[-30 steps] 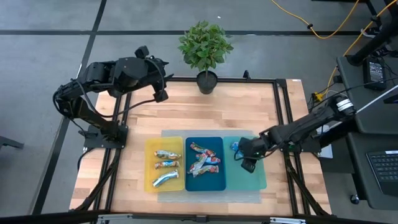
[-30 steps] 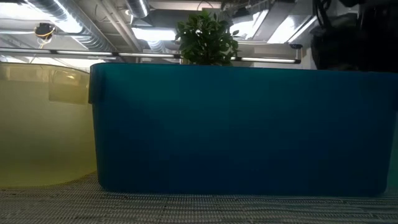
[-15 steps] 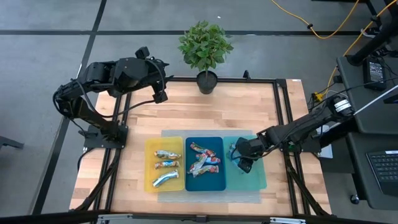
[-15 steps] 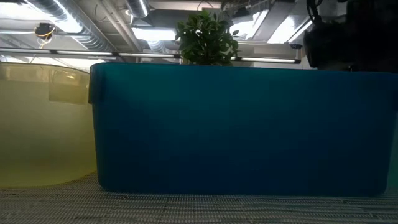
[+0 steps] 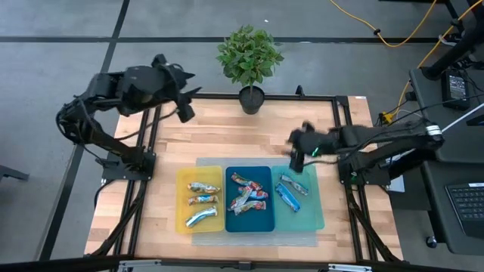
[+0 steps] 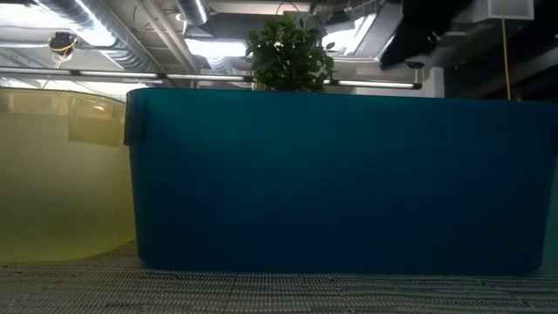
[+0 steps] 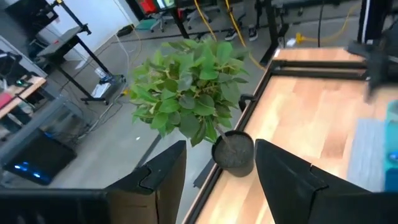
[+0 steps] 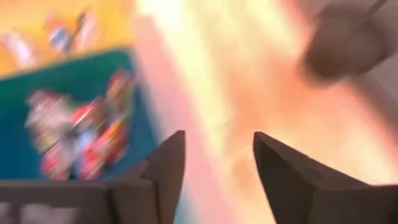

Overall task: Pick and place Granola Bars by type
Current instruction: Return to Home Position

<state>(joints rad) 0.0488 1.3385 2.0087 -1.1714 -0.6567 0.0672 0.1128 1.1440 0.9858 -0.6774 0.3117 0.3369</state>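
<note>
The teal tray (image 5: 310,208) holds two blue granola bars (image 5: 288,192) lying flat on its floor. Three silver and orange-brown bars (image 5: 201,201) lie in the yellow tray (image 5: 183,219). Several red bars (image 5: 248,195) lie in the dark blue tray (image 5: 261,221). My right gripper (image 5: 296,153) hangs open and empty above the wood just beyond the teal tray's far edge; its wrist view shows nothing between the fingers (image 8: 214,180). My left gripper (image 5: 184,112) waits open near the table's far left corner, facing the potted plant (image 7: 193,93).
The potted plant (image 5: 249,60) stands at the middle of the table's far edge. The three trays sit side by side on a grey mat (image 5: 257,238) near the near edge. In the low view the dark blue tray's wall (image 6: 331,174) fills most of the picture.
My right gripper has risen out of the teal tray and swung toward the far edge, quickly enough to blur its wrist view. Two blue bars now lie uncovered in the teal tray where it was. My left arm has shifted a little toward the left.
</note>
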